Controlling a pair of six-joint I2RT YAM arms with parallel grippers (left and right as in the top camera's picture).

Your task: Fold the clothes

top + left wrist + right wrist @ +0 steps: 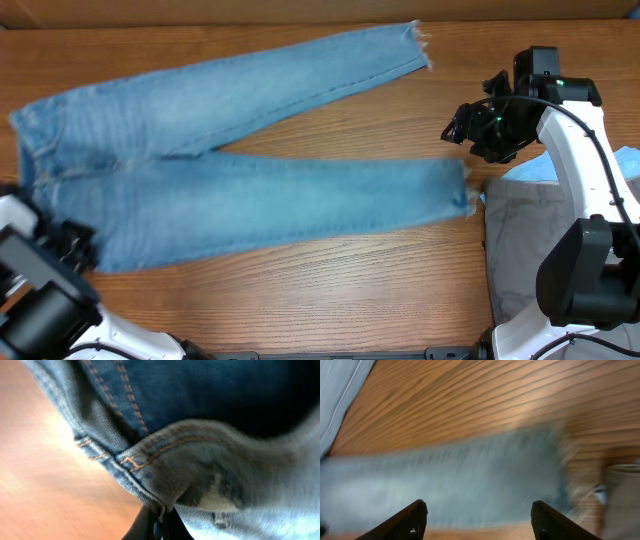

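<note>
Nothing readable anywhere. The pale patch (216,496) on the jeans (200,390), just right of the left gripper (159,527), is too blurred.

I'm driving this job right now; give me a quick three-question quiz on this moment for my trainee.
1. True or false: the jeans are already folded into a small square.
2. The right gripper is: A) open, B) shut on a frayed hem, C) out of view.
3. Fill in: the left gripper is shut on denim at the jeans' ____ end.
Key: 1 false, they lie spread out flat; 2 A; 3 waist.
</note>
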